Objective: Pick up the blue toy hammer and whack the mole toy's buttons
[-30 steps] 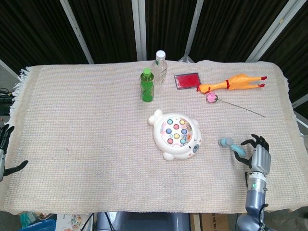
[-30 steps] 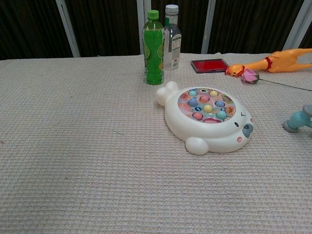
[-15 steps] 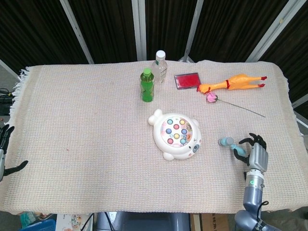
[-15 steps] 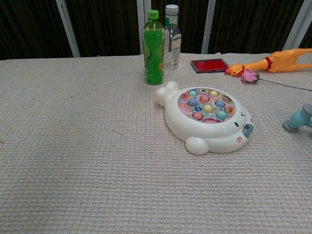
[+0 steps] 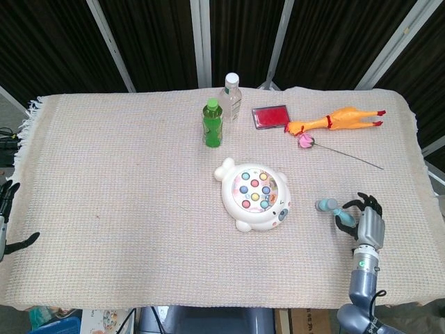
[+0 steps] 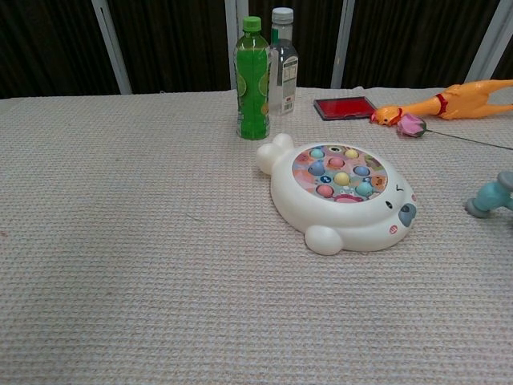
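Observation:
The blue toy hammer [image 5: 332, 209] lies on the cloth right of the mole toy, and its head also shows at the chest view's right edge [image 6: 490, 196]. The white mole toy [image 5: 255, 194] with coloured buttons [image 6: 341, 175] sits mid-table. My right hand [image 5: 366, 223] hovers at the hammer's handle end, dark fingers arched and spread over it; the hammer still rests on the cloth. My left hand [image 5: 5, 221] hangs off the table's left edge with its fingers apart and nothing in it. Neither hand appears in the chest view.
A green bottle [image 5: 213, 122] and a clear bottle [image 5: 231, 97] stand behind the mole toy. A red case [image 5: 270, 116], an orange rubber chicken [image 5: 338, 120] and a pink flower on a stem [image 5: 306, 141] lie at the back right.
My right hand has shifted slightly left toward the hammer's handle and its fingers have drawn in a little. The hammer and my left hand have not moved.

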Controlling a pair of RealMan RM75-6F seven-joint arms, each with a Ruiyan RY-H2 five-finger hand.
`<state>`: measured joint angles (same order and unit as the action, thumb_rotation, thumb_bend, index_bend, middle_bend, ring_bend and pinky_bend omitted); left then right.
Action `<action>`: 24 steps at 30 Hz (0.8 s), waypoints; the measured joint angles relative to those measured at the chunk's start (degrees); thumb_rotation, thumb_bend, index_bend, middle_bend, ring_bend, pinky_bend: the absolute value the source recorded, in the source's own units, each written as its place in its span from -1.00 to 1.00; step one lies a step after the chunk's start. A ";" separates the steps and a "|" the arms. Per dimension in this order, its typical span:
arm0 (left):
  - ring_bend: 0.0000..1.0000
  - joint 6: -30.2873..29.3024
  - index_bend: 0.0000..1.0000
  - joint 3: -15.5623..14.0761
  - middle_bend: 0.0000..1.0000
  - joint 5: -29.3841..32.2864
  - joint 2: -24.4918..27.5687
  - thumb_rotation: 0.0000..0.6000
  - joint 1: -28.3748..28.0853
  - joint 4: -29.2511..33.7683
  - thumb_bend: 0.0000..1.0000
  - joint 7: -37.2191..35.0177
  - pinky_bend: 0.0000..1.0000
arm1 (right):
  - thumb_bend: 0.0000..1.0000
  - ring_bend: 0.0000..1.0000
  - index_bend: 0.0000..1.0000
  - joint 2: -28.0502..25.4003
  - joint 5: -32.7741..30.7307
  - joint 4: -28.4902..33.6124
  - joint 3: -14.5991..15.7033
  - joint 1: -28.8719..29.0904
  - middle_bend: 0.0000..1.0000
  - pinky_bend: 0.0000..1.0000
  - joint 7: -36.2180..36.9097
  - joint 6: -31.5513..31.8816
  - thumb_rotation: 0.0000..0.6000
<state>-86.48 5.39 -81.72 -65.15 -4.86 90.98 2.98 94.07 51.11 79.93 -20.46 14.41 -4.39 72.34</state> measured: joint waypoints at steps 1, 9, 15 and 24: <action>-1.00 -0.01 -1.00 0.01 -1.00 -0.01 0.00 1.00 0.00 0.01 -1.00 0.02 -1.00 | -0.37 -1.00 0.03 0.06 -0.02 -0.02 0.00 0.04 -0.63 -1.00 0.01 -0.05 1.00; -1.00 0.02 -1.00 0.06 -1.00 0.11 0.00 1.00 -0.03 0.08 -1.00 0.13 -1.00 | -0.37 -1.00 0.03 0.71 0.06 -0.01 -0.18 0.71 -0.63 -1.00 -0.43 -0.10 1.00; -1.00 0.18 -1.00 0.09 -1.00 0.27 0.04 1.00 -0.08 0.16 -1.00 0.14 -1.00 | -0.37 -1.00 0.05 1.20 -0.28 -0.21 -0.29 1.09 -0.62 -1.00 -1.04 -0.07 1.00; -1.00 0.30 -1.00 0.11 -1.00 0.38 0.07 1.00 -0.12 0.19 -1.00 0.07 -1.00 | -0.33 -1.00 0.11 1.76 -1.03 -1.22 -0.59 1.56 -0.60 -1.00 -1.14 -0.73 1.00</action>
<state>-86.18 5.50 -81.34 -65.09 -4.98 91.16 3.05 95.83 50.08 78.72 -21.05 15.96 -5.53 71.61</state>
